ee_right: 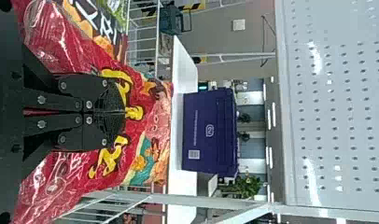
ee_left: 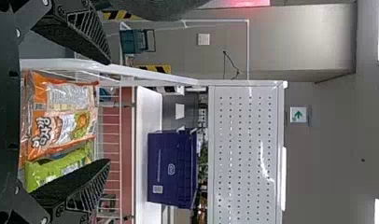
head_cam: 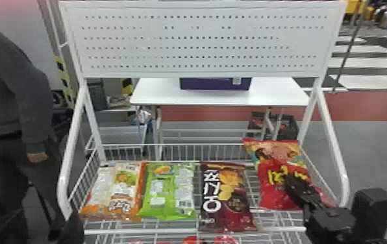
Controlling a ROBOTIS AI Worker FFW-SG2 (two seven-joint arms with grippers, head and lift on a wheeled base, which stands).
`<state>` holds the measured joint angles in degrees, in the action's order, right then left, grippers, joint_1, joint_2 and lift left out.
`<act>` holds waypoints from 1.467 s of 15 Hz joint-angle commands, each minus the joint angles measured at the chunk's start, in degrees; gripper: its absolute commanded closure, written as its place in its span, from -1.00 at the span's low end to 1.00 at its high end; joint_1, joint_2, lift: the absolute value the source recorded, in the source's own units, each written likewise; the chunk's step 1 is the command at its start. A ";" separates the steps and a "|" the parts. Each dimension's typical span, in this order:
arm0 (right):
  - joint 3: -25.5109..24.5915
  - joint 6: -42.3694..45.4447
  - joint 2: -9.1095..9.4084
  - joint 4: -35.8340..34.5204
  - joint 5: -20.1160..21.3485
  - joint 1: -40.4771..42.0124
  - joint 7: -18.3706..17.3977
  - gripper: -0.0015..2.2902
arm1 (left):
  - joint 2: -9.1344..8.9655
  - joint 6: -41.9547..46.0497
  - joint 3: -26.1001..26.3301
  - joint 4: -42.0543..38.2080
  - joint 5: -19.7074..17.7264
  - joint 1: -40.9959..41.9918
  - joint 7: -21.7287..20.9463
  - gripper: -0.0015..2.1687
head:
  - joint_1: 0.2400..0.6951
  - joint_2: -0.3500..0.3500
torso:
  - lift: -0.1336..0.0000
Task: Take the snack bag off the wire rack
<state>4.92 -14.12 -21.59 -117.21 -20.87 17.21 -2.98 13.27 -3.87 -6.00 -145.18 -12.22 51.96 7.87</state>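
My right gripper [head_cam: 288,180] is at the red snack bag [head_cam: 267,194] on the right side of the wire rack [head_cam: 176,231]. In the right wrist view, my right gripper [ee_right: 124,112] has its fingers together, with the red bag [ee_right: 152,116] bunched around them; it is shut on the bag's front. The bag's top edge stands up by the rack's back rim. At the lower left corner of the rack is my left gripper [head_cam: 71,228], dark and partly cut off. In the left wrist view, my left gripper [ee_left: 108,112] stands open with nothing between its fingertips.
Left of the red bag lie a dark maroon bag [head_cam: 225,198], a green bag [head_cam: 170,191] and an orange bag [head_cam: 118,191]. White side posts [head_cam: 335,142] and a perforated panel [head_cam: 202,42] frame the rack. Behind it stands a white table [head_cam: 157,92] with a purple box [head_cam: 209,84].
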 commanded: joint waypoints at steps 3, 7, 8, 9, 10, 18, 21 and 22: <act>-4.22 2.91 -2.15 -10.50 -3.04 11.18 0.08 0.94 | 0.35 0.04 -0.50 0.08 0.00 0.07 0.22 -0.86 | 0.14 0.00 | 1.00; -8.08 9.41 -3.29 -16.65 -3.21 23.04 -0.28 0.94 | 0.88 0.04 -0.59 0.69 -0.44 -0.72 0.31 -0.86 | 0.14 0.00 | 1.00; -9.23 9.59 -3.73 -17.88 -3.13 25.41 -0.54 0.94 | 0.97 0.04 -0.67 0.87 -0.53 -0.98 0.40 -0.86 | 0.14 0.00 | 1.00; -10.19 9.59 -3.82 -18.49 -3.13 26.82 -0.80 0.94 | 1.23 0.22 -0.85 1.13 -0.88 -1.34 0.40 -0.86 | 0.14 0.00 | 1.00; -11.16 9.76 -3.90 -18.85 -3.13 28.23 -0.80 0.94 | 1.41 0.22 -1.03 1.40 -1.32 -1.51 0.48 -0.86 | 0.14 0.00 | 1.00; -13.27 16.44 -4.08 -19.20 -3.83 32.97 -1.07 0.94 | 1.67 0.75 -1.03 1.31 -1.50 -0.98 0.57 -0.86 | 0.14 0.00 | 1.00; -13.27 16.80 -4.17 -19.29 -3.74 33.15 -1.15 0.94 | 1.67 0.92 -1.20 0.96 -1.50 -0.55 0.57 -0.86 | 0.14 0.00 | 1.00; -13.27 16.80 -4.25 -19.37 -3.74 33.32 -1.15 0.94 | 1.58 0.92 -1.20 0.87 -1.50 -0.46 0.57 -0.86 | 0.14 0.00 | 1.00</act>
<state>-8.35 2.53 -25.76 -136.50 -24.65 50.32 -4.12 14.94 -2.96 -7.18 -144.21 -13.72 51.35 8.44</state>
